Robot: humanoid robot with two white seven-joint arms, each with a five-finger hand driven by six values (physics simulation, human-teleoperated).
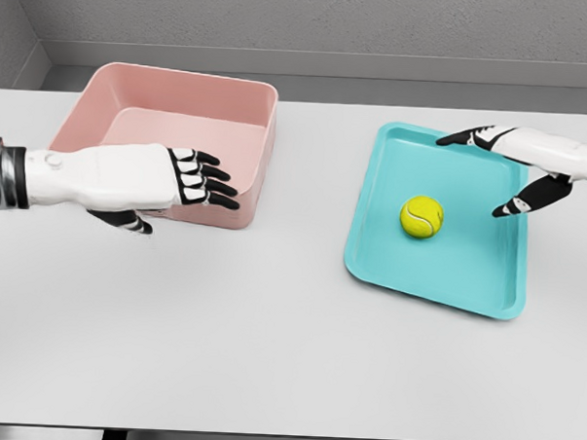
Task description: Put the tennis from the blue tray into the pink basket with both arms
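A yellow-green tennis ball lies near the middle of the blue tray on the right of the white table. The pink basket stands at the back left and looks empty. My right hand hovers over the tray's right side, fingers spread and open, thumb pointing down toward the ball but apart from it. My left hand floats in front of the basket's near wall, fingers extended to the right, open and holding nothing.
The white table stretches wide toward its front edge. A grey wall runs behind the table.
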